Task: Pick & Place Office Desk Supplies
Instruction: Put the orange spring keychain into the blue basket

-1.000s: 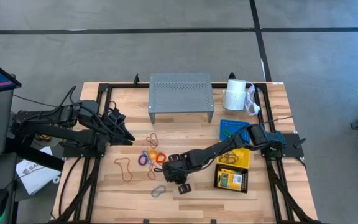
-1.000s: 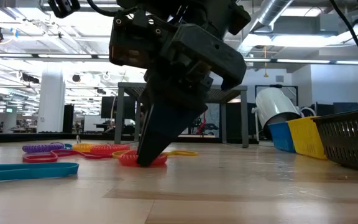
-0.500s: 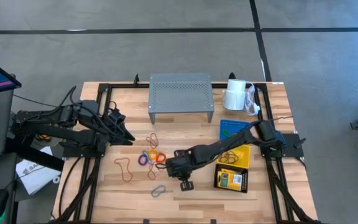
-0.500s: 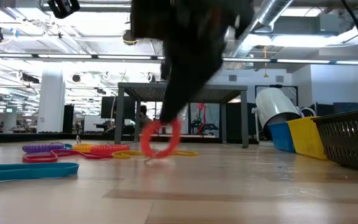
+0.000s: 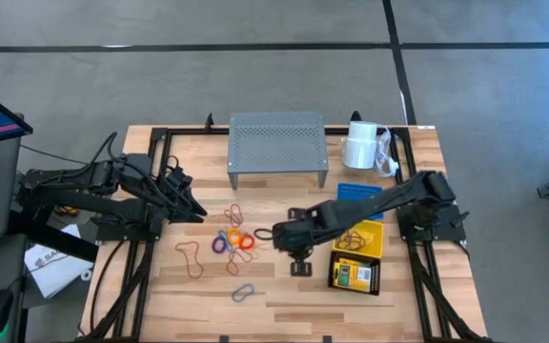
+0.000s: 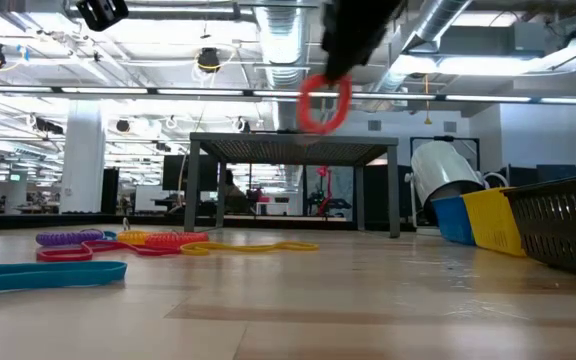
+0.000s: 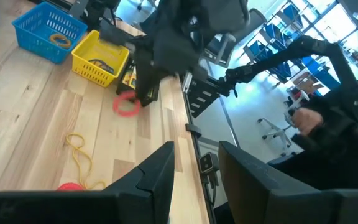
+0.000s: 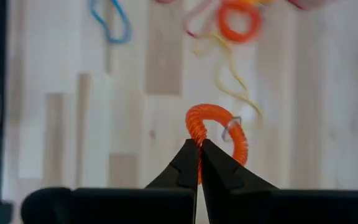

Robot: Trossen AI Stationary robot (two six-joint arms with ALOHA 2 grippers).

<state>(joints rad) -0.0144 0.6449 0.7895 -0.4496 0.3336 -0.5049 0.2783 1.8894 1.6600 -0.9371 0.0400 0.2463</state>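
red coiled loop (image 8: pixel 219 132), yellow basket (image 5: pixel 367 239), blue basket (image 5: pixel 354 197), grey perforated shelf (image 5: pixel 277 143)

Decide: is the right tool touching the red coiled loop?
Touching. The right wrist view shows the right tool shut on the red coiled loop.

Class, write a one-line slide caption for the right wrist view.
Right claw shut on a red coiled loop, lifted above the wooden table.

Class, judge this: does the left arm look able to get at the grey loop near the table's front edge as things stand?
Probably yes: the left gripper waits at the table's left, and only other loops lie between it and the grey loop; the right gripper is lifted, holding a red loop.
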